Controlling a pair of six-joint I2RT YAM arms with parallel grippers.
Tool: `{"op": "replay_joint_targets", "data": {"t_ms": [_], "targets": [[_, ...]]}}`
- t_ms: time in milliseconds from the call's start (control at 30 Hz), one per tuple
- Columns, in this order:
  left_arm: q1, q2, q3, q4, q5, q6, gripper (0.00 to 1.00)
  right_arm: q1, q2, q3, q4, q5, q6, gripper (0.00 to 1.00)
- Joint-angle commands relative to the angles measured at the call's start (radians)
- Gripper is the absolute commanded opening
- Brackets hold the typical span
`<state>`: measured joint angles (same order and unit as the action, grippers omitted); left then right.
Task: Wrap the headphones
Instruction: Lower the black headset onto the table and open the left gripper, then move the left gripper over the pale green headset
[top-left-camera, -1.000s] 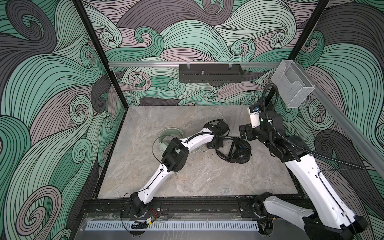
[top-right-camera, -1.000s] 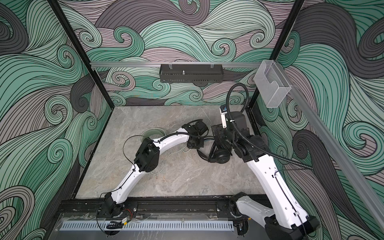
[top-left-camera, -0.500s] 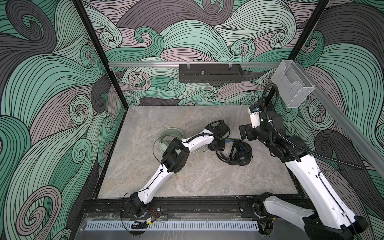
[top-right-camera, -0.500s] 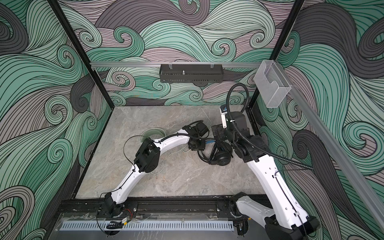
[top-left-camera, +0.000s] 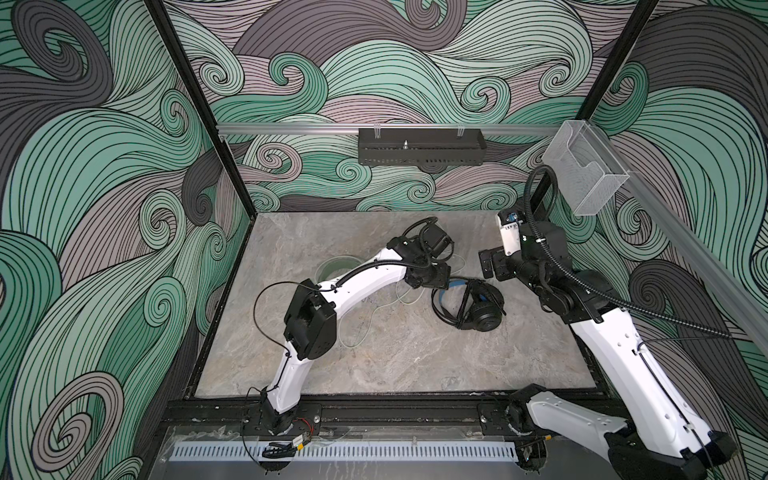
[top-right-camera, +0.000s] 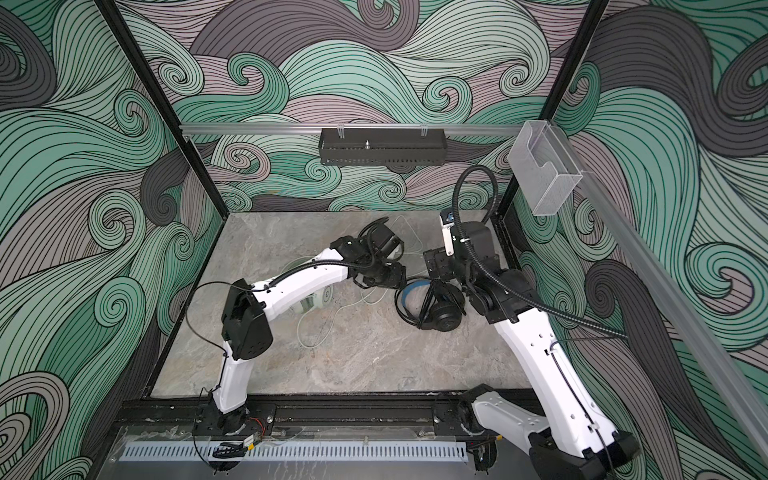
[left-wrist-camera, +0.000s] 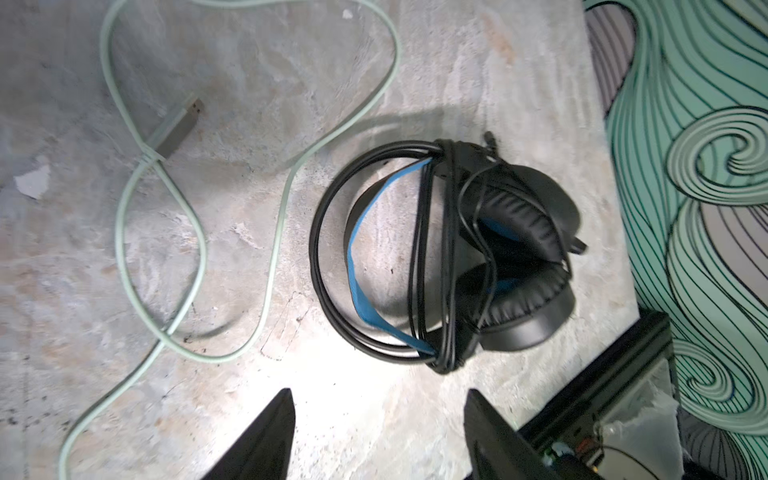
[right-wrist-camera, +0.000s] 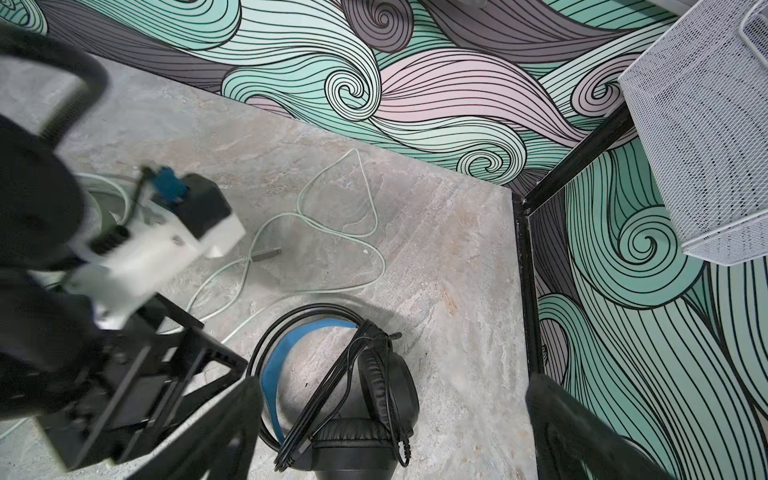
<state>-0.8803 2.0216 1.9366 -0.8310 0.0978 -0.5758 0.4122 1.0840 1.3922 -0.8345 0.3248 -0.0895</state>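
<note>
One black headset (top-left-camera: 469, 305), black cable looped round its band, flat on the marble table (top-left-camera: 374, 365), right of centre in both top views. Just upper left of it, left gripper (top-left-camera: 436, 279), fingers parted, empty. Just upper right, right gripper (top-left-camera: 490, 266), spread wide, empty. Further left, mint headset (top-right-camera: 318, 301), partly under the left arm.

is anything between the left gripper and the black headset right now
Nothing visible. In the left wrist view only bare table lies between the open left gripper and the black headset; the pale cable lies off to one side of that gap.
</note>
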Motion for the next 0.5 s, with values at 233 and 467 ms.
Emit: {"op": "replay_joint_targets", "data": {"t_ms": [233,467], "targets": [[0.140,-0.253,-0.147,-0.148,0.043,0.178,0.71,0.011,0.024,0.028,-0.039,-0.066,0.044,0.99],[0.442,-0.376,-0.278,-0.176,-0.031,0.262,0.72,0.056,0.041,0.012,-0.045,-0.092,0.069,1.00]]}}
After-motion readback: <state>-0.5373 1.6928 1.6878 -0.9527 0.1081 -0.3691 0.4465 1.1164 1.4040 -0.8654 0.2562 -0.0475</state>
